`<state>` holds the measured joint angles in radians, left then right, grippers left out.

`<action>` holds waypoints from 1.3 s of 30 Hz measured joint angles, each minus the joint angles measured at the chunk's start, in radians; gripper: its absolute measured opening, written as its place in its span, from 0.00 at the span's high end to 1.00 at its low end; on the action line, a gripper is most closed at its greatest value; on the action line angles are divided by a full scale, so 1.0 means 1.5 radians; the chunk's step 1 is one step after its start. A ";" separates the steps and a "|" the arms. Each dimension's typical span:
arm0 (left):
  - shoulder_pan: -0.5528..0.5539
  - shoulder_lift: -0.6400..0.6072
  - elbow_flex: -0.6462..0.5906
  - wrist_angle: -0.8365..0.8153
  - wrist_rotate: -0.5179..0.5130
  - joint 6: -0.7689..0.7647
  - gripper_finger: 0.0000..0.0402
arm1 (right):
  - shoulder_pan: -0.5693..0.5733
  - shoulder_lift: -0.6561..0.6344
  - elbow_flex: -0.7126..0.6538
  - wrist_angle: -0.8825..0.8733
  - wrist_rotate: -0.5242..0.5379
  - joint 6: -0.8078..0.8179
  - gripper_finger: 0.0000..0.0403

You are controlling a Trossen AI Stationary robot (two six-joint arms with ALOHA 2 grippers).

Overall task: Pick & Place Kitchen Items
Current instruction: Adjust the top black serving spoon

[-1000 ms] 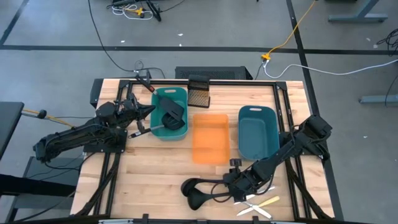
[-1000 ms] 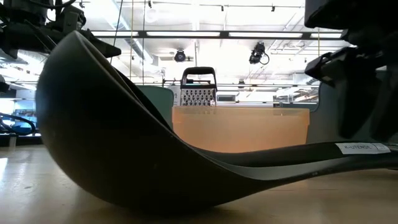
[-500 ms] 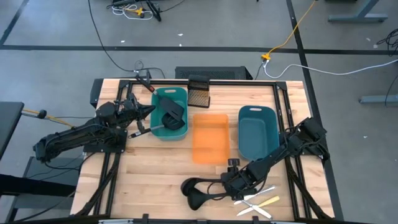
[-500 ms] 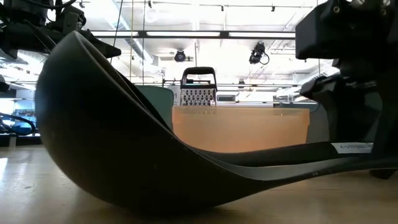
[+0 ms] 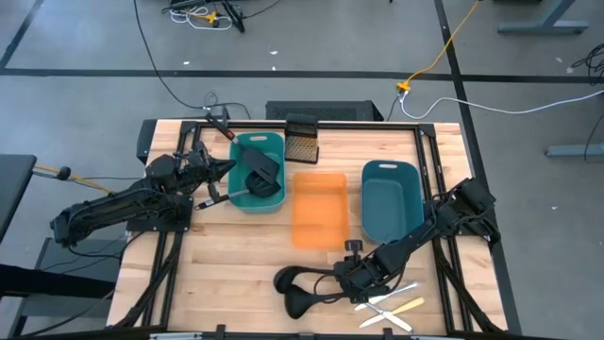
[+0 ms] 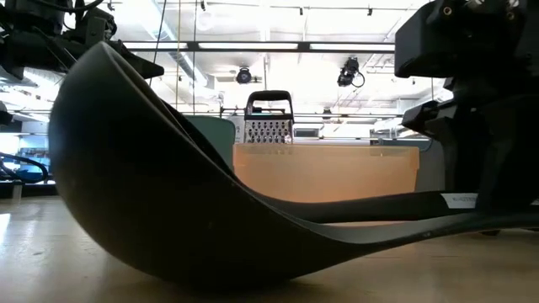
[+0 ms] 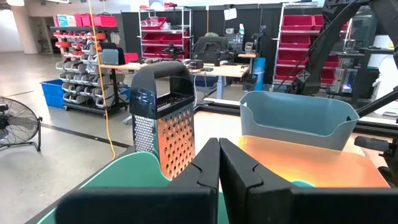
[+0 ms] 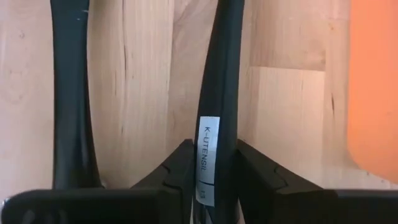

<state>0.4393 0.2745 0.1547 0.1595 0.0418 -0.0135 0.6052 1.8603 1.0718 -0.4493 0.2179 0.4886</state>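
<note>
Two all-black ladles lie near the table's front edge, their bowls [image 5: 283, 280] [image 5: 300, 304] toward the left. One bowl fills the low view [image 6: 126, 168]. My right gripper [image 5: 355, 275] is down at their handles and shut on the labelled one [image 8: 208, 155]; the other handle [image 8: 69, 93] lies beside it. Silvery and pale-yellow cutlery pieces [image 5: 392, 310] lie on the table to the right. A black-headed spatula [image 5: 260, 176] lies in the teal tray [image 5: 257, 144]. My left gripper [image 5: 226, 168] is shut and empty at that tray's left rim. My right gripper pinches the ladle's handle [image 8: 221, 124] between its two fingers, at the white label, well away from the bowl. The fingers [image 8: 180, 165] come from above, one on each side, across the handle. The handle runs about level, low over the table [image 6: 379, 204].
An orange tray [image 5: 318, 210] and a blue tray [image 5: 392, 200] stand behind the ladles. A dark mesh grater [image 5: 302, 138] stands at the back, also in the left wrist view [image 7: 165, 118]. Bare wood lies at the front left [image 5: 217, 274].
My right gripper has come down onto the ladle handles and shifted a little toward the table's left edge. The labelled handle has shifted slightly with it; the ladle bowls have stayed where they were.
</note>
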 joint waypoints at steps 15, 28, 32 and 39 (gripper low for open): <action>0.000 0.000 0.000 0.000 0.000 0.000 0.98 | 0.000 -0.001 0.000 -0.010 -0.008 0.002 0.76; 0.000 0.000 0.000 0.000 0.000 0.001 0.98 | -0.021 -0.001 -0.001 0.050 -0.002 -0.028 0.76; 0.000 0.000 0.000 0.000 0.000 0.000 0.98 | -0.034 -0.001 -0.001 0.044 0.004 -0.035 0.74; 0.000 0.000 0.000 0.000 0.000 0.000 0.98 | -0.035 -0.006 -0.001 0.020 -0.025 -0.035 0.59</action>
<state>0.4393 0.2745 0.1543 0.1600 0.0419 -0.0132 0.5526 1.8511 1.0706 -0.4199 0.1798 0.4362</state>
